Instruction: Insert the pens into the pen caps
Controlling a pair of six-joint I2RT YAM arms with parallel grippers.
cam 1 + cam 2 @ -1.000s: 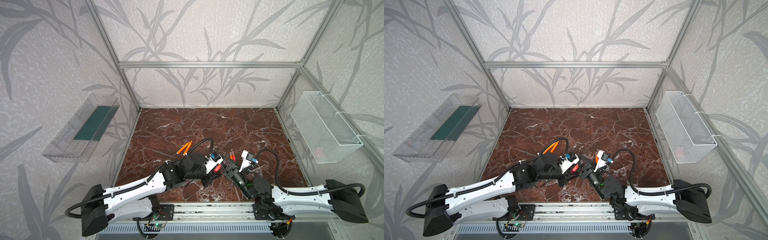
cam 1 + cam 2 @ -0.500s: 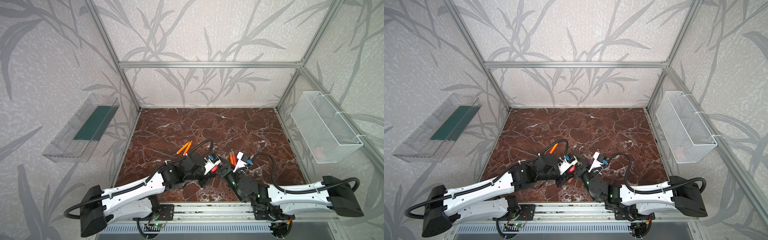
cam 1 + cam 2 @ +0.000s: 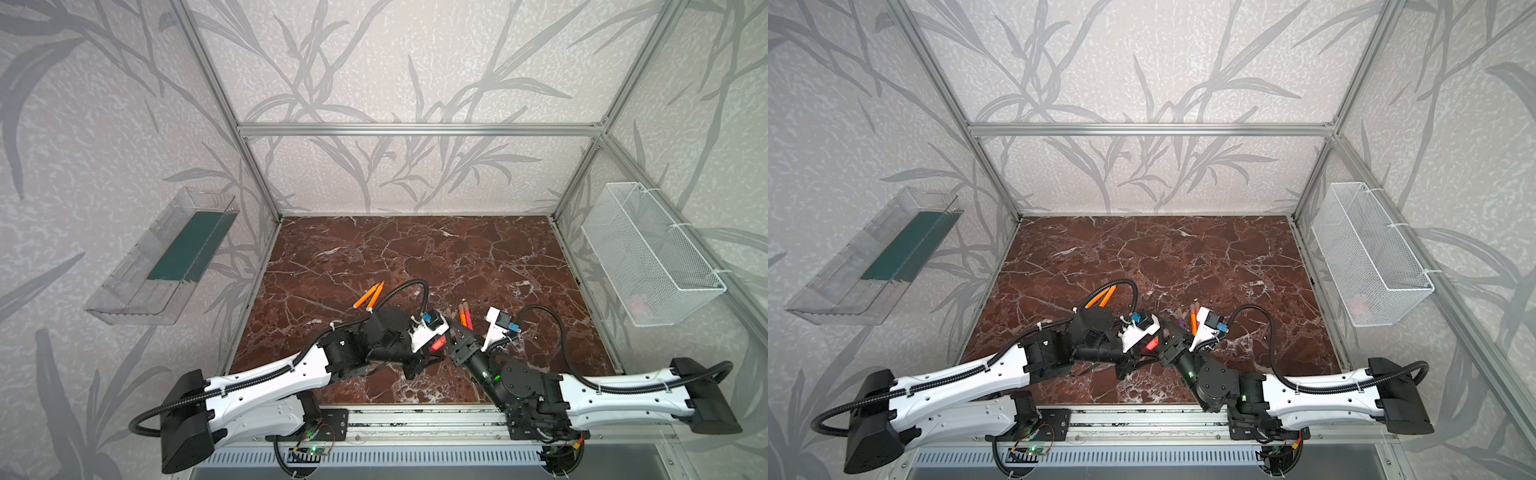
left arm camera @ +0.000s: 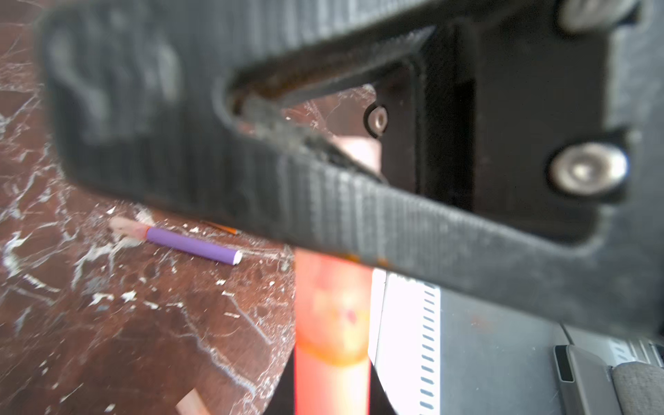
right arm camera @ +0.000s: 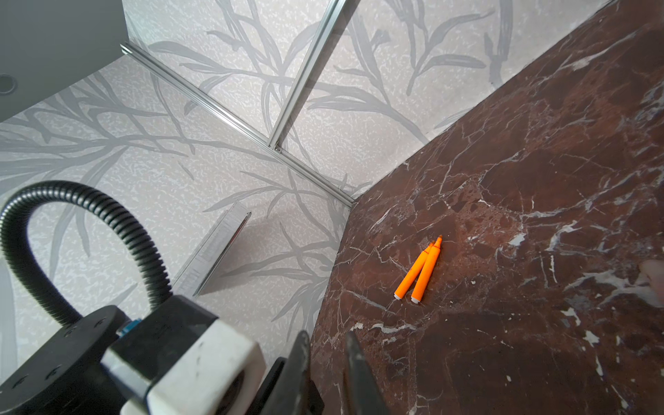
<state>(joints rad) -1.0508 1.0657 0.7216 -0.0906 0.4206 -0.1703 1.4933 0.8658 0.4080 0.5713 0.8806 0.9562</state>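
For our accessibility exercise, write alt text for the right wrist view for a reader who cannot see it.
Two orange pens lie side by side on a brown marble table, tips close together, white ends nearer the camera. Leaf-patterned walls rise beyond, and a black cable loops in the foreground.

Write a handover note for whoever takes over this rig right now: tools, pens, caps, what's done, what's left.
Left tool: shut on a red pen.
Right tool: open, close against the left one; it grips nothing.
Done: purple pen lies capped; the orange-and-red pair behind the tools looks capped.
Left: the red pen, whose cap state I cannot tell, then two bare orange pens lying side by side, left of the tools.
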